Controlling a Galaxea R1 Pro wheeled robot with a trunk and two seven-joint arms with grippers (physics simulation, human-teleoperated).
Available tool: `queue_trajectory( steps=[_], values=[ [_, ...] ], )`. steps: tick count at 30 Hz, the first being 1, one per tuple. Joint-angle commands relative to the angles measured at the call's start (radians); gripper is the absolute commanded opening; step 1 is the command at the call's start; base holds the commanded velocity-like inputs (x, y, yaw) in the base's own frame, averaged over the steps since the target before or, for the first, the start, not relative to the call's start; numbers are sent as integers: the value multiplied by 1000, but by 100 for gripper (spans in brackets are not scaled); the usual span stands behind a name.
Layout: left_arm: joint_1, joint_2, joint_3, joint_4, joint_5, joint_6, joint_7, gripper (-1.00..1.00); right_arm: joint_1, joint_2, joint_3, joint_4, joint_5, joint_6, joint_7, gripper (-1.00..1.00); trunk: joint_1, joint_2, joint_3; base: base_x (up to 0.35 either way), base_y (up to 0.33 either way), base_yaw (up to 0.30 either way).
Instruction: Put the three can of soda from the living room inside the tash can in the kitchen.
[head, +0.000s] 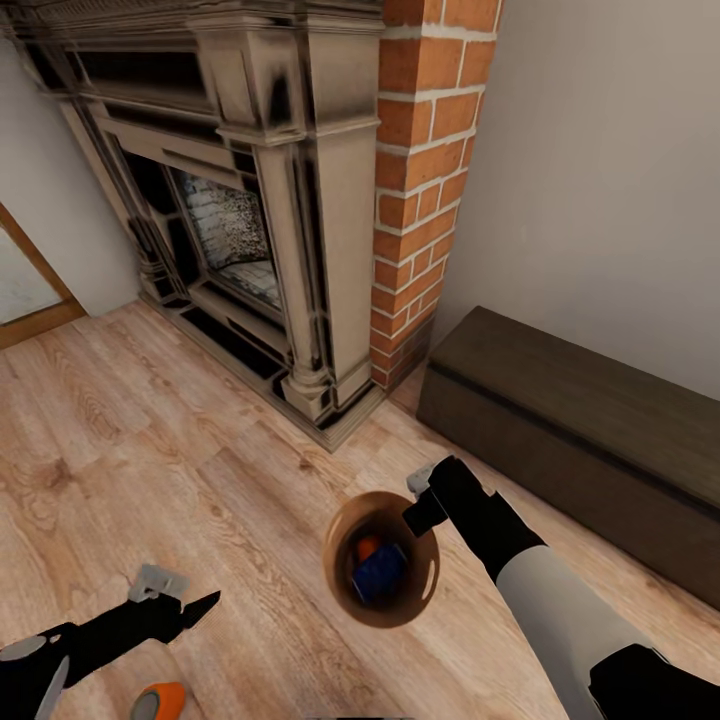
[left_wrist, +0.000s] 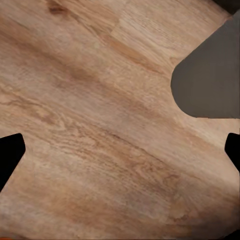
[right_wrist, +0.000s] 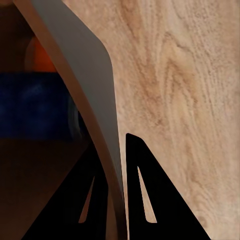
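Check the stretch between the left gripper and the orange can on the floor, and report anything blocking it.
Nothing visible blocks it. The orange can lies on bare wood floor just beside the open left gripper. The bin, held by the right gripper, hangs off to the side.

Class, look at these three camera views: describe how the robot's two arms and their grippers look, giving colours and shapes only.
The right arm has a pale grey forearm and a black wrist. Its right gripper has flat, black, triangular fingers with narrow slots. The left arm is black with a pale grey block near the wrist, and the left gripper has pointed black fingers.
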Motion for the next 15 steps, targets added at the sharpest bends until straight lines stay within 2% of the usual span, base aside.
queue_trajectory(
  steps=[1, 5, 6, 9, 15],
  values=[
    [0, 1, 25, -13, 3, 10, -1, 100, 2, 0, -1, 0, -25, 6, 4, -100, 0, 0, 0, 0, 0, 0],
    [0, 3, 99, -25, 5, 19, -1, 100, 4, 0, -2, 0, -25, 5, 4, -100, 0, 0, 0, 0, 0, 0],
    [0, 3, 138, -28, 6, 22, -1, 100, 5, 0, -2, 0, -25, 5, 5, -100, 0, 0, 0, 0, 0, 0],
    [1, -1, 196, -28, 3, 15, 3, 100, 5, 1, -4, 0, -25, 6, 7, -100, 0, 0, 0, 0, 0, 0],
    [1, -3, 242, 4, -5, 4, 31, 100, 6, 0, -9, -1, -26, 7, 9, -100, 0, 0, 0, 0, 0, 0]
  ],
)
